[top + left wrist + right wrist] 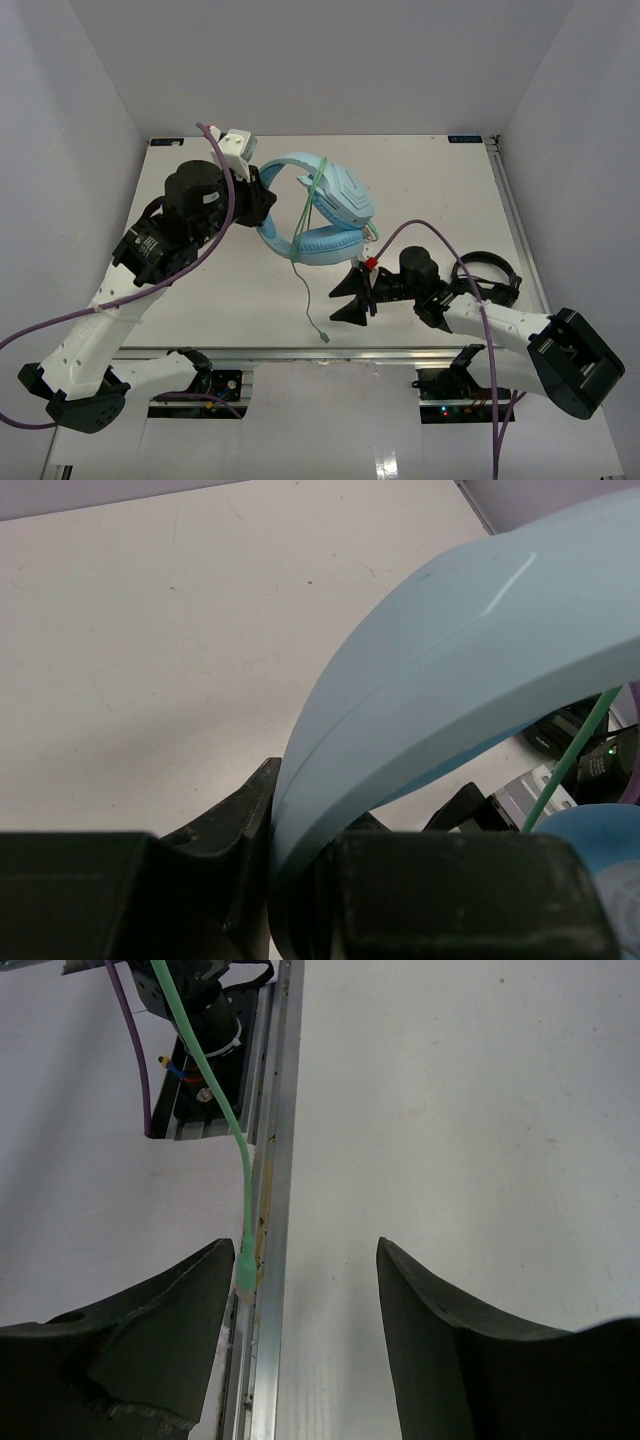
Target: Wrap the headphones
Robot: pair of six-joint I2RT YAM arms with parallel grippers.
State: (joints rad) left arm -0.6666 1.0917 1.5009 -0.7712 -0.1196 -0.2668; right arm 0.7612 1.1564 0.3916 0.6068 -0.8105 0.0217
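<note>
My left jaws are clamped on the headband [450, 630] of the headphones [338, 198], at the middle of the tabletop [450, 190]. My right jaws stand open and empty toward the near edge, with the end of the cable [244, 1185] hanging just beside them.

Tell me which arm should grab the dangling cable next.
Right, probably. The right claw is open, with the cable hanging just beside one finger. The left claw is shut on the headphones at the headband, so it is busy holding them.
</note>
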